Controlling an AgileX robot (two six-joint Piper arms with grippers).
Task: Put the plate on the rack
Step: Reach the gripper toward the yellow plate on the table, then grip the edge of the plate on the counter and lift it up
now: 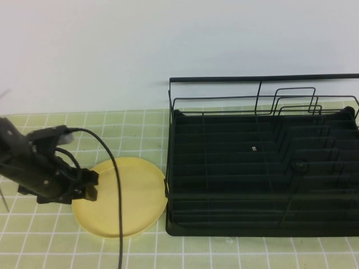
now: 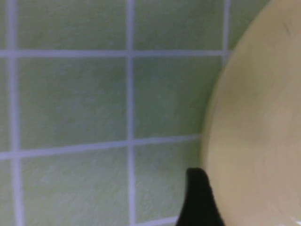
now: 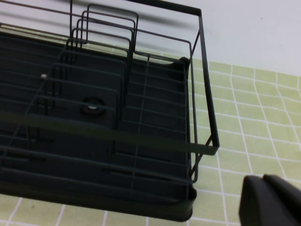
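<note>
From above, the plate lies flat on the table. It is a round, smooth, pale-yellow disc with a shallow rim (so no long axis to line up), and its right edge is just beside the rack. The left claw sits at the plate's left rim, so the plate lies to its right and the rack beyond that. This arm is plainly the nearer one. I cannot tell how wide that claw stands or whether it has hold of the plate. The rack is black wire over a dark tray, with upright dividers toward its far right.

The left wrist view shows the plate's curved rim against the green checked table, with a black bit of the claw right at the edge.

In the right wrist view the right claw is closed and empty, parked off the rack's right corner
</note>
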